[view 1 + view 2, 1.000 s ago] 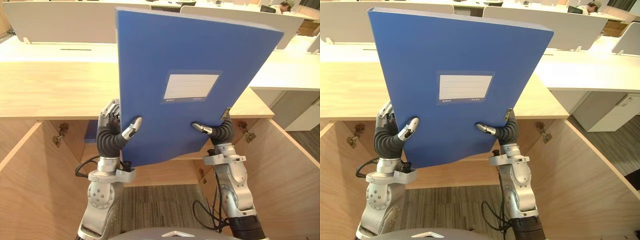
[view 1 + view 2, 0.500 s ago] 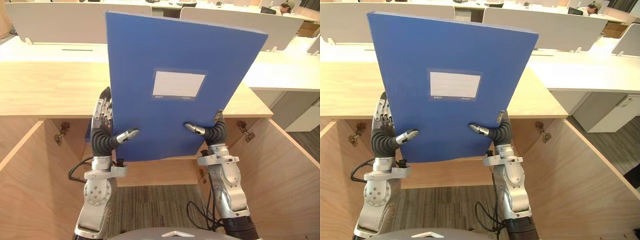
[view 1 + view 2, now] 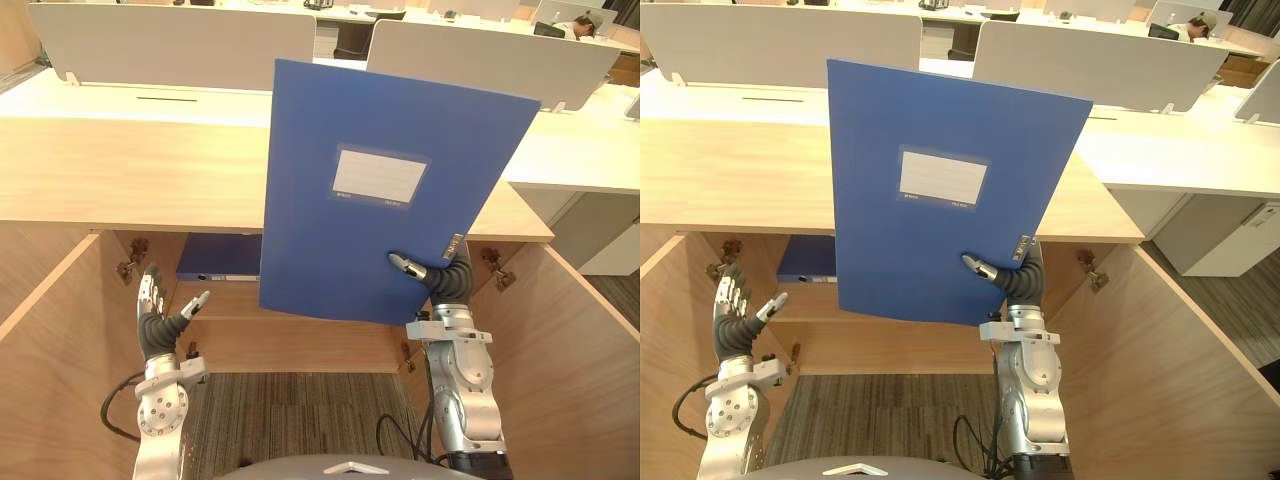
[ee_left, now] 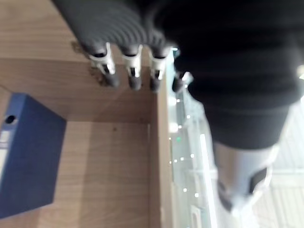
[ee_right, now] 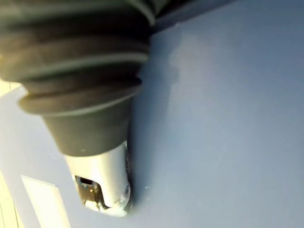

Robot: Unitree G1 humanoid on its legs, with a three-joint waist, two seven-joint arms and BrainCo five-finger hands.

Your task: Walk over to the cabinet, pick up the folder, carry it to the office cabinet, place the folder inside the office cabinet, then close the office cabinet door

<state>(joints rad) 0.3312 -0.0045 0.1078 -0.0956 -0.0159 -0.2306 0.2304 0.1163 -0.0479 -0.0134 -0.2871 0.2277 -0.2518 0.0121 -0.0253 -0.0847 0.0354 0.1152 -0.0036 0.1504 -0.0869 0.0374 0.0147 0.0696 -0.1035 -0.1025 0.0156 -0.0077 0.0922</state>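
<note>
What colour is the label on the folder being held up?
White label, faintly lined; clearest in the right eye view.

Cabinet shelf [image 3: 232, 300] — blue binder [image 3: 218, 258] at left

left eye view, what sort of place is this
Probably an open-plan office: long white desks with pale grey divider screens, a light wooden cabinet standing open, and a large blue folder with a white label.

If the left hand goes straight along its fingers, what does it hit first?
Likely the cabinet's inner wood by the door hinge; the left hand points there. The blue binder on the shelf lies off to the side. Depth is unclear.
</note>
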